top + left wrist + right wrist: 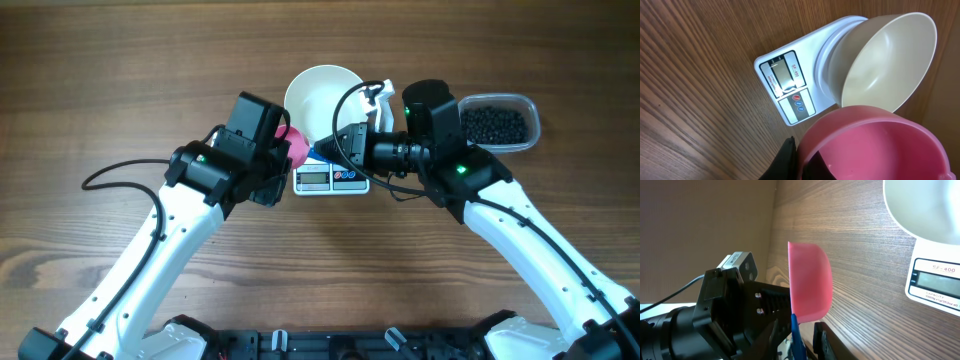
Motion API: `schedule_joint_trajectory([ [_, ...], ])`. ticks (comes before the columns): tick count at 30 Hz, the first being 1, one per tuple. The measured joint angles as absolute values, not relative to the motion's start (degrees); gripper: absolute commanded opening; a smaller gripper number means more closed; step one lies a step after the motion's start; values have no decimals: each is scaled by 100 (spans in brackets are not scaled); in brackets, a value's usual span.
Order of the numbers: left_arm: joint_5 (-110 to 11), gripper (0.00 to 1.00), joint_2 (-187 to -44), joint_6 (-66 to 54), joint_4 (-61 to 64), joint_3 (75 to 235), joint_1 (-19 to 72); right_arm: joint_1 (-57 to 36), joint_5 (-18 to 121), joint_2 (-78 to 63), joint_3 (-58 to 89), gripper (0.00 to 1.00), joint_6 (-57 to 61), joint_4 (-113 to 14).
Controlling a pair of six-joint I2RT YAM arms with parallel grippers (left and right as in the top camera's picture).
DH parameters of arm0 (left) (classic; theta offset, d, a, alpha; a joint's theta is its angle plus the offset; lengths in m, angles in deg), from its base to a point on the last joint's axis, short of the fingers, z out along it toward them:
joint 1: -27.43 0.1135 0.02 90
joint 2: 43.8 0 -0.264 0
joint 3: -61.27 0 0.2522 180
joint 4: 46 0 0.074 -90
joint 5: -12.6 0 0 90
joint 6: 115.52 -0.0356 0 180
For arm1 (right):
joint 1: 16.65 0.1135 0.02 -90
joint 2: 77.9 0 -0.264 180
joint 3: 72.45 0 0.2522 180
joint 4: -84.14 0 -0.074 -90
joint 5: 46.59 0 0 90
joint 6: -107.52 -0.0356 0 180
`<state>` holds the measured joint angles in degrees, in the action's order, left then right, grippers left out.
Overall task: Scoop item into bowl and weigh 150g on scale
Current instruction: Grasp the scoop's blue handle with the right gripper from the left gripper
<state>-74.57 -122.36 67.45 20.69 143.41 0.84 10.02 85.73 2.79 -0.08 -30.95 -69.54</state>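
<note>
Overhead view: bright, even, diffuse light from above. Only faint, soft shadows fall on the table [120, 80] to either side of the scale [331, 179]. Focus is sharp throughout. The bowl [322, 100] on the scale is close to white-out.

Left wrist view: the scale is crisp and its label lettering legible. The bowl interior reads cream, shading smoothly. The pink scoop [875, 145] in front of the scale, close to the lens, is soft-edged.

Right wrist view: the wood is bright beside the scale and falls to dim brown far left of it. The bowl above the scale is overexposed. The wood grain lines are slightly bowed by the wide lens.
</note>
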Motion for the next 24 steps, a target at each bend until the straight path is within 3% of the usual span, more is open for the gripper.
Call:
schedule_joint_trajectory([
  [10, -7457, 4, -12236, 6830, 2056, 14341, 84, 998, 8575, 279, -8, 15, -3136, -6836],
  [24, -7455, 4, -12236, 6870, 2025, 14341, 62, 900, 8735, 279, -8, 13, -3152, -6803],
])
